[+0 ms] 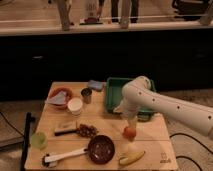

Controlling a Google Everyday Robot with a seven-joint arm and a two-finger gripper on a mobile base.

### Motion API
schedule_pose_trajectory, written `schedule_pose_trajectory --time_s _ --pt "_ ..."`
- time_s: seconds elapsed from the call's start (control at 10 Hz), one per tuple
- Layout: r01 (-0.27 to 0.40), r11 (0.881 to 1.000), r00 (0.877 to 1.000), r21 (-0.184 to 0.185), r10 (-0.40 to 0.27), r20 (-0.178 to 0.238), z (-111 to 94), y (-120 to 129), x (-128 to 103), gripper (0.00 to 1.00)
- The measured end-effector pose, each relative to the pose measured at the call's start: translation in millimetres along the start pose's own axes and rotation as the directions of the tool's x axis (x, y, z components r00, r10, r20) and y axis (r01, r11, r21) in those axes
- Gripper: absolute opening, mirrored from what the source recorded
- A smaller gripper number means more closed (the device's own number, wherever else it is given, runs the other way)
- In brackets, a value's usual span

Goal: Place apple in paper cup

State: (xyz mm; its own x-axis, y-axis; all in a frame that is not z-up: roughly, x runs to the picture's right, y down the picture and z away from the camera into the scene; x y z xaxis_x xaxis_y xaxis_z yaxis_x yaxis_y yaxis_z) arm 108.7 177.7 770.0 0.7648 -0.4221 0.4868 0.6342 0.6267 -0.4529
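Observation:
The apple is small, round and red-orange, and sits on the wooden table right of centre. My gripper hangs from the white arm directly above the apple, right at its top. The paper cup is short and white with a cream inside; it stands upright at the table's left-middle, well left of the apple and gripper.
A small grey metal cup stands beside the paper cup. A green tray is at the back. A dark bowl with a white handle, a banana, a translucent green cup and an orange plate also sit on the table.

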Motion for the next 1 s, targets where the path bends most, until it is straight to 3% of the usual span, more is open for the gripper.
schedule_pose_trajectory --time_s 0.3,0.6,1.0 --pt "0.009 0.999 1.000 -0.032 -0.009 -0.009 0.7 24.4 -13.1 0.80" --pt "-0.011 1.000 1.000 -0.023 0.011 -0.001 5.0 39.9 -13.6 0.80" --pt "-0.047 0.999 0.999 -0.018 0.048 0.025 26.2 52.6 -7.1 0.80"
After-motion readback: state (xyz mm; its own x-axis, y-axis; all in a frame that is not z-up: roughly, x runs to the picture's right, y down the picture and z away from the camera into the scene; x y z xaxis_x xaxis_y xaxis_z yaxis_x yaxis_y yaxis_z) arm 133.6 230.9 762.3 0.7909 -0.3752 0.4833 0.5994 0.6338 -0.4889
